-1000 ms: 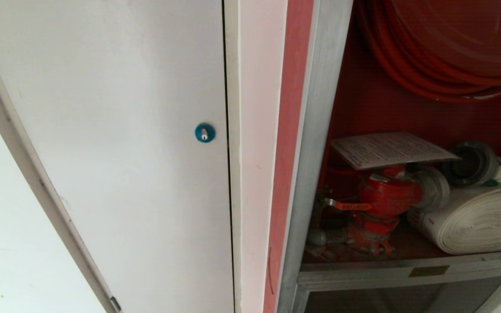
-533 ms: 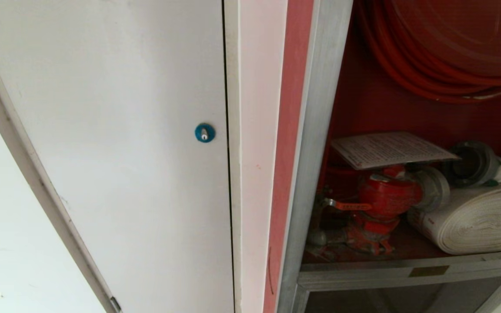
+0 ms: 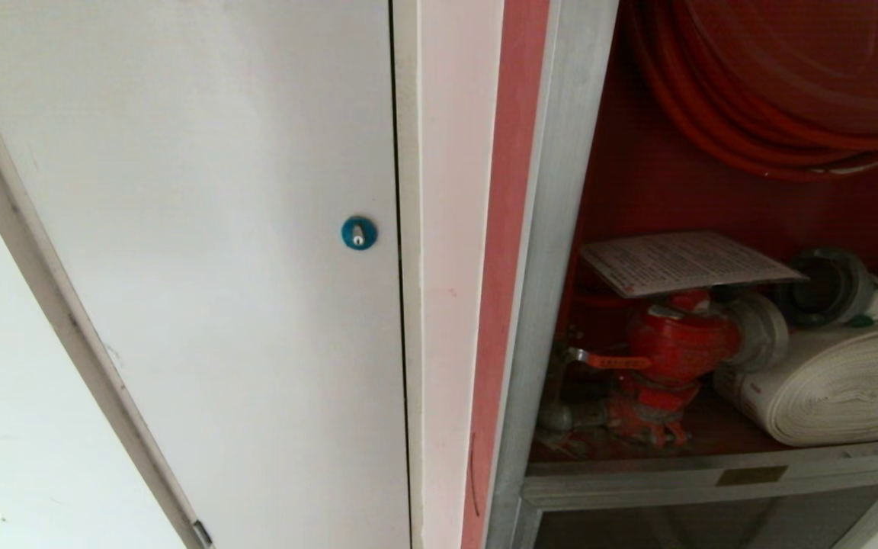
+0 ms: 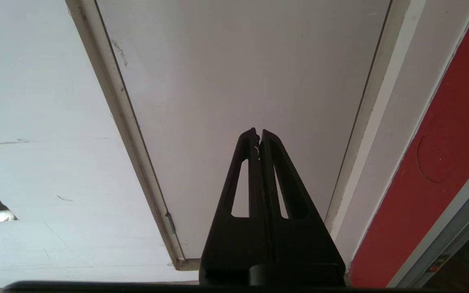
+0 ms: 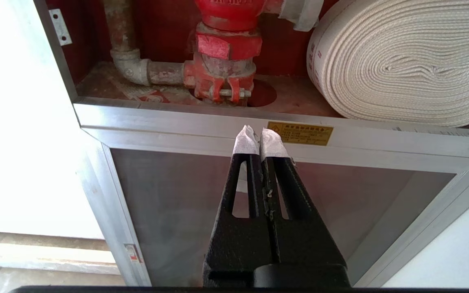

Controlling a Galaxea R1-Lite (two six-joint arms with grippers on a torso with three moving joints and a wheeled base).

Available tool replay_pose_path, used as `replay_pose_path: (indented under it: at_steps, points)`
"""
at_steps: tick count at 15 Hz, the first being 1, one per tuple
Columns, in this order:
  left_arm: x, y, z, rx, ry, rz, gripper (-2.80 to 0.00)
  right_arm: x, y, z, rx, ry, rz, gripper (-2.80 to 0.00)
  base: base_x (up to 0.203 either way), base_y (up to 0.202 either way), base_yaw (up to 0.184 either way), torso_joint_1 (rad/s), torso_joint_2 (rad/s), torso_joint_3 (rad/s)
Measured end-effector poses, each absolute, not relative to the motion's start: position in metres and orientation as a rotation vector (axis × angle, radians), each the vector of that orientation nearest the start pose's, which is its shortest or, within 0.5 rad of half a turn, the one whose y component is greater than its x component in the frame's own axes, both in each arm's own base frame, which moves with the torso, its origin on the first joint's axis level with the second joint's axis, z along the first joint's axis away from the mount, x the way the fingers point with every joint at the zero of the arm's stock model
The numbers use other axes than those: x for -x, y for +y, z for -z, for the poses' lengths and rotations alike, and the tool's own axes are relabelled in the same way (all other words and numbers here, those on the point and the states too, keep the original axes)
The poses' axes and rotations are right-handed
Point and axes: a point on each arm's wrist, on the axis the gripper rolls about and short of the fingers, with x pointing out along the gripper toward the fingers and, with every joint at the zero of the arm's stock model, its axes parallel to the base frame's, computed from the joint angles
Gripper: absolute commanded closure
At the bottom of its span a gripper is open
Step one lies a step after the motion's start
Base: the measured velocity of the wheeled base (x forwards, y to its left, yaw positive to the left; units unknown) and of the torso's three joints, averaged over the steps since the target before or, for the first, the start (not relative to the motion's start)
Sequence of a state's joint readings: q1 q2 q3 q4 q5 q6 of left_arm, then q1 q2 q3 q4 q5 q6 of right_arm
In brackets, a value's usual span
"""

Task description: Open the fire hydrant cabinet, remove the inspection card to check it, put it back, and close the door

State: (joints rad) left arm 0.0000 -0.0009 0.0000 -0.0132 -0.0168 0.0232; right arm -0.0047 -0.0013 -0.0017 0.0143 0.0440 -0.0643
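While atop valve [image 3: 675,343] (flat), inspection card [image 3: 683,261]

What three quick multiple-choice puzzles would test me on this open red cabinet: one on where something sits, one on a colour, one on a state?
1. Where does the inspection card lie?
A. on top of the red hydrant valve
B. on the rolled white hose
C. on the floor

2. What colour is the round lock on the plain white door?
A. yellow
B. blue
C. black

3. How do the right tool's fingers stand?
A. wide apart
B. clamped on the card
C. closed together, empty

Answers: 1 A, the card rests flat over the valve. 2 B, the lock is blue. 3 C, its taped tips meet with nothing between.
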Motion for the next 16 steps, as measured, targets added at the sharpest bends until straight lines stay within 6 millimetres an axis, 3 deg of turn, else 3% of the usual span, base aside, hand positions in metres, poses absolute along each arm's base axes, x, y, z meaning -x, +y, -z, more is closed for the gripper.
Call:
replay_pose_path:
  at_steps: [10, 16]
  points:
    - [0.0229, -0.0004, -0.0768, -0.024, -0.014, 0.016, 0.00, 0.0230, 0.0011, -0.0745, 0.064, 0.009, -0.040, 0.00, 0.000, 0.000, 0.000, 0.000, 0.00, 0.000]
    - [0.0229, -0.0004, -0.0768, -0.024, -0.014, 0.016, 0.00, 0.0230, 0.0011, -0.0745, 0.064, 0.009, -0.040, 0.00, -0.174, 0.000, 0.002, 0.002, 0.00, 0.002]
